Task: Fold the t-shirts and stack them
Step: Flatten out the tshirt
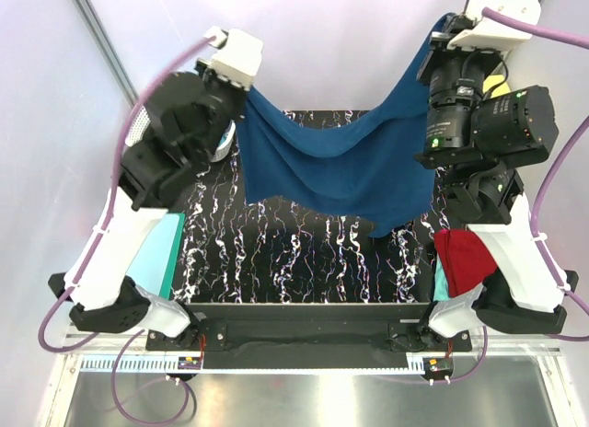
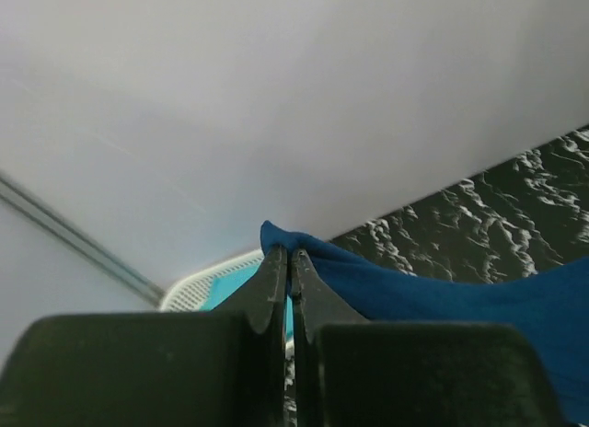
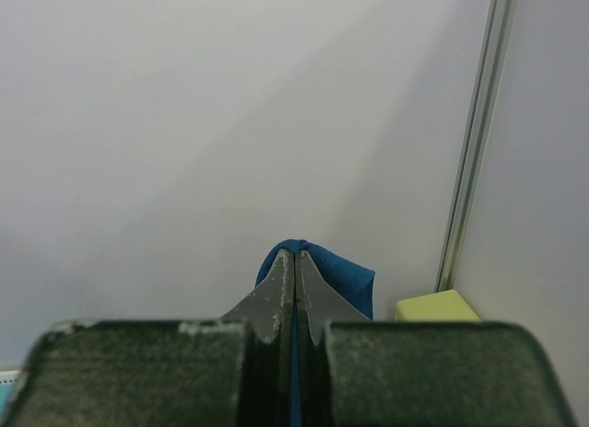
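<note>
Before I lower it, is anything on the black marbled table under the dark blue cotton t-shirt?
Nothing visible on the black marbled table near the dark blue t-shirt. A crumpled red t-shirt lies at its near right edge, a flat teal board at the near left, both aside. The tabletop behind the hanging cloth is hidden.

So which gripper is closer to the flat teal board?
Left. The left gripper, pinching the blue cotton t-shirt, hangs on the flat teal board's side of the table. The right gripper is across at the far right corner.
</note>
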Available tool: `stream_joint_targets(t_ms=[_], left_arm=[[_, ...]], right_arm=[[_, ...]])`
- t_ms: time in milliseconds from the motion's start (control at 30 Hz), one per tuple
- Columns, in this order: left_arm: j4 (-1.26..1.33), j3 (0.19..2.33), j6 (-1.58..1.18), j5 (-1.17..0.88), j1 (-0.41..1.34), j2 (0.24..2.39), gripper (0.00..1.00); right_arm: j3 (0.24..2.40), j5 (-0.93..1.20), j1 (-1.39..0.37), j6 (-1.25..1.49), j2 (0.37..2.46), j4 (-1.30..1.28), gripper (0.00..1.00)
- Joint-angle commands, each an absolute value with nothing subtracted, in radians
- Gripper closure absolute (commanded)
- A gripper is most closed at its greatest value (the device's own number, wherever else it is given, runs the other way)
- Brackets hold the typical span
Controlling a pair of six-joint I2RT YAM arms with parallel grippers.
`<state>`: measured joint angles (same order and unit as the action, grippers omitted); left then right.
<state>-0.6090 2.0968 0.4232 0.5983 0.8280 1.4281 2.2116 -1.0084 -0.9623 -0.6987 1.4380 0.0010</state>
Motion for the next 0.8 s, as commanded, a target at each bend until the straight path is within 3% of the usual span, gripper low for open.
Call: stream_joint_targets(t_ms=[0,67,200,367,533,633,767], left_arm=[[-0.785,2.106,0.117,0.027,0.637,1.457,1.0],[-0.781,2.094,0.065,-0.033,0.562,1.479,1.0],[-0.749,2.109,-0.035,-0.341,0.453,1.541,1.0],[-0.718,2.14,-0.121,-0.462,0.385,1.647,1.0],[-0.726,2.161,-0.117,-0.228,0.376,1.697,1.0],[-0.739,2.164,-0.106,-0.063,0.37,1.715,1.0],[-0.752,2.189,-0.123,0.058,0.367,1.749,1.0]], right_arm=[[2.195,-0.937,-0.973,-0.707,1.414,-0.024,1.0],[2.181,-0.925,-0.973,-0.709,1.411,-0.046,1.0],[2.189,-0.827,-0.971,-0.643,1.399,-0.19,1.0],[2.197,-0.729,-0.973,-0.556,1.405,-0.346,1.0],[2.165,-0.762,-0.971,-0.531,1.437,-0.35,1.0],[2.102,-0.897,-0.957,-0.617,1.457,-0.18,1.0],[2.007,-1.109,-0.916,-0.941,1.509,0.301,1.0]])
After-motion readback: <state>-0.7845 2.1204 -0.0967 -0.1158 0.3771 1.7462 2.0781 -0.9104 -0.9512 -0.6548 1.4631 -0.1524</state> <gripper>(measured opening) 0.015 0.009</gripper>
